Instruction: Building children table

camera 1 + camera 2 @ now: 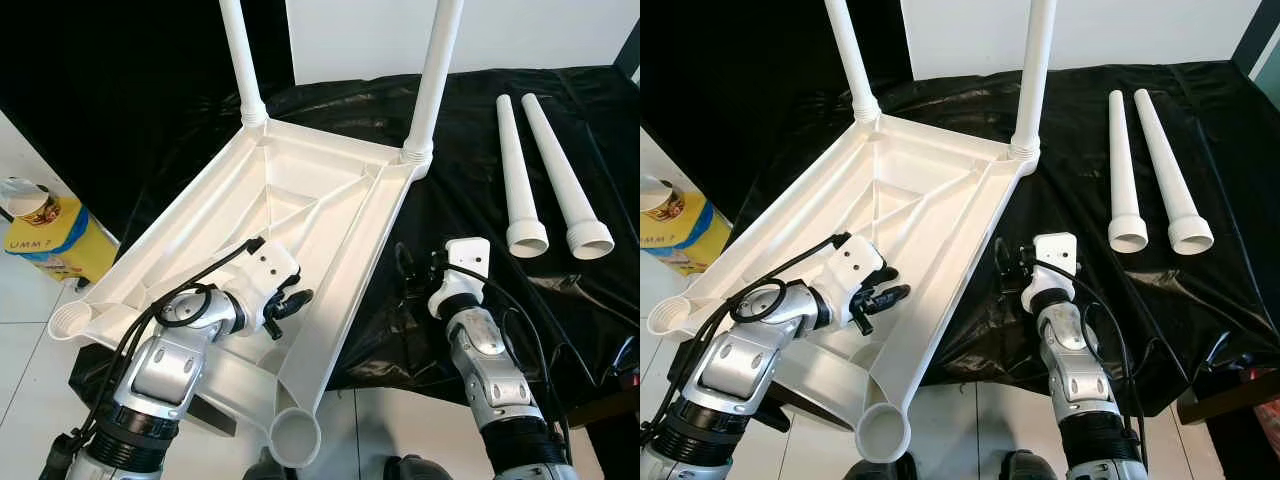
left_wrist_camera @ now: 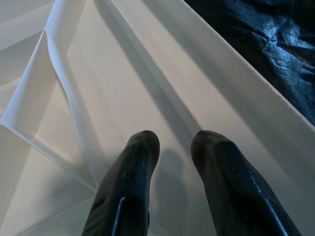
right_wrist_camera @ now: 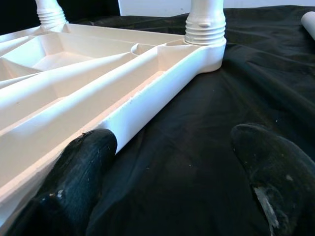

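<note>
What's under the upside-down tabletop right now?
The tabletop lies on a black sheet at its far end, where two legs are fitted. Its near end overhangs the white floor. What supports it beneath the sheet is hidden.

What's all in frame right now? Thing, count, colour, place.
tabletop: 1, white, upside down, far end on the black sheet, near end jutting past its edge
fitted legs: 2, white, upright in the tabletop's two far corner sockets
loose legs: 2, white, lying side by side on the sheet to the right
empty sockets: 2, white, at the tabletop's near corners
black sheet: 1, black, covering the work surface
container: 1, yellow and blue, on the floor at far left
left gripper: 1, black, open, inside the tabletop's underside
right gripper: 1, black, open, over the sheet beside the tabletop's right rim
</note>
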`<state>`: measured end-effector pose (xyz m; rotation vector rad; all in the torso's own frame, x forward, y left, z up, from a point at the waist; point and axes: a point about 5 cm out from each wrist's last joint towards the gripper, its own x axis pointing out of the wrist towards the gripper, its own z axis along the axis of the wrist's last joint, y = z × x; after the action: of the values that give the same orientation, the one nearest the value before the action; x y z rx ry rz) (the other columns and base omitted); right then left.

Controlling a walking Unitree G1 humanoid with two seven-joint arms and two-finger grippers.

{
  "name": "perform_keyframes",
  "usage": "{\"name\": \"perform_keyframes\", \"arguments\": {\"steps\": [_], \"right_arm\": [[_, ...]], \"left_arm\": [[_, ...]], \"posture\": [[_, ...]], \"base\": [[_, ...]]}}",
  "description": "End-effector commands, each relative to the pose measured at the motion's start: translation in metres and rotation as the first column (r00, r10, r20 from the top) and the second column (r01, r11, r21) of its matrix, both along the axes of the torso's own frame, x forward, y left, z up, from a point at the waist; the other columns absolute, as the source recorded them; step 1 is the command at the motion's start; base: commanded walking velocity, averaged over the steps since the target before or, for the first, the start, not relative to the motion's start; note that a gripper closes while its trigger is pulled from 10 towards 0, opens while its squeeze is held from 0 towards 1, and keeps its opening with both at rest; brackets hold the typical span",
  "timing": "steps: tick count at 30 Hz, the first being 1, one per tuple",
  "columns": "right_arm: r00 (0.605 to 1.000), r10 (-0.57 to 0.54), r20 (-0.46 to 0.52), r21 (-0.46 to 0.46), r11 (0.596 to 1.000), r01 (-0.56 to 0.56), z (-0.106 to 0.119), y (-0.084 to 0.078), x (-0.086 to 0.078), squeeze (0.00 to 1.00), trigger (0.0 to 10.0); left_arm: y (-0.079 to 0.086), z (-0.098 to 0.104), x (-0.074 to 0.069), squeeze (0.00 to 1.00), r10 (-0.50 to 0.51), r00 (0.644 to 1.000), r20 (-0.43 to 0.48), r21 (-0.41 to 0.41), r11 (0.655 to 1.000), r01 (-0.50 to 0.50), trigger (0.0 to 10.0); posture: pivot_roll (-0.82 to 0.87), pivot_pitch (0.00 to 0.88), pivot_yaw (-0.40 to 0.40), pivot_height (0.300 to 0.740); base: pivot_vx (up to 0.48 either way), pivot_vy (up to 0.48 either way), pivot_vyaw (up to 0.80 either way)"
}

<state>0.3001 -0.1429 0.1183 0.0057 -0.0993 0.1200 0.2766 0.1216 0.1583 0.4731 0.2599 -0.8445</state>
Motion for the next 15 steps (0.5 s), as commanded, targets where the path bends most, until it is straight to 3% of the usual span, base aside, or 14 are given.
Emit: {"name": "perform_keyframes", "arguments": {"steps": [1, 15], "right_arm": [[1.000, 0.019, -0.011, 0.001, 1.000, -0.019, -0.0012, 0.0036, -0.0008, 0.00, 10.0], [0.999, 0.046, -0.012, 0.001, 0.999, -0.046, -0.0009, 0.0090, 0.0019, 0.00, 10.0]], "left_arm": [[-0.0007, -0.0010, -0.0009, 0.00, -0.031, 1.000, -0.006, 0.013, 0.999, 0.031, 10.0], [-0.0004, -0.0013, -0.0014, 0.00, -0.032, 0.999, -0.003, 0.014, 0.999, 0.032, 10.0]], "posture": [[-0.01, 0.072, 0.021, 0.740], [0.00, 0.053, 0.018, 0.740]], "base": [[0.000, 0.000, 0.00], [0.000, 0.000, 0.00]]}}
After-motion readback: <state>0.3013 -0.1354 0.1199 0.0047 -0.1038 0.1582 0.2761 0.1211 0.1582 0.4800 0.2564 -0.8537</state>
